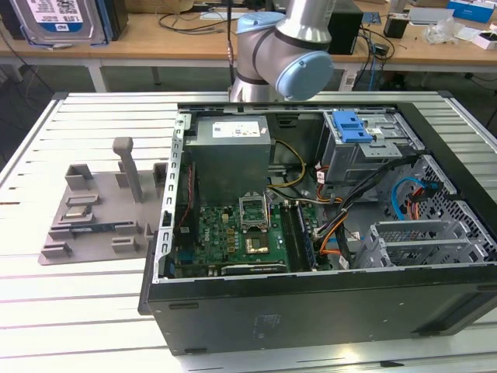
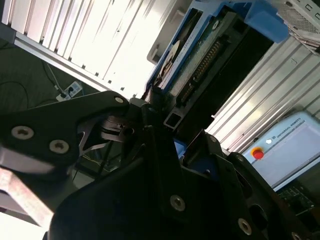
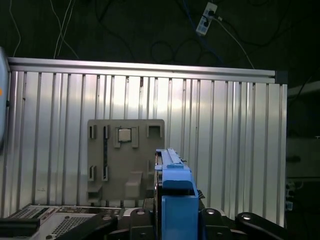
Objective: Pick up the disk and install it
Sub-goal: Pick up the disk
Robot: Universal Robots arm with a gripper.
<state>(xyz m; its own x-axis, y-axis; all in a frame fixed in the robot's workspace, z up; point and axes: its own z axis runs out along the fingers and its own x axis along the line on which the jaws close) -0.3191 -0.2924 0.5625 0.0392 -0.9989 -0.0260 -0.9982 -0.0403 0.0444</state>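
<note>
Gripper [image 2: 167, 117] pinches one end of the disk [image 2: 200, 55], carried edge-on over the slatted table [image 3: 225, 140]. Grey fixture tray [image 3: 125, 160] lies beneath, beside the open computer case [image 1: 311, 311]. In the exterior view the disk sits upper left, probably aloft. Power-supply box [image 1: 231, 155] and blue clip [image 1: 351, 126] sit inside the case.

disk [image 3: 175, 195] edge-on in end effector [image 3: 172, 220], grey tray [image 3: 125, 150] beyond
</note>
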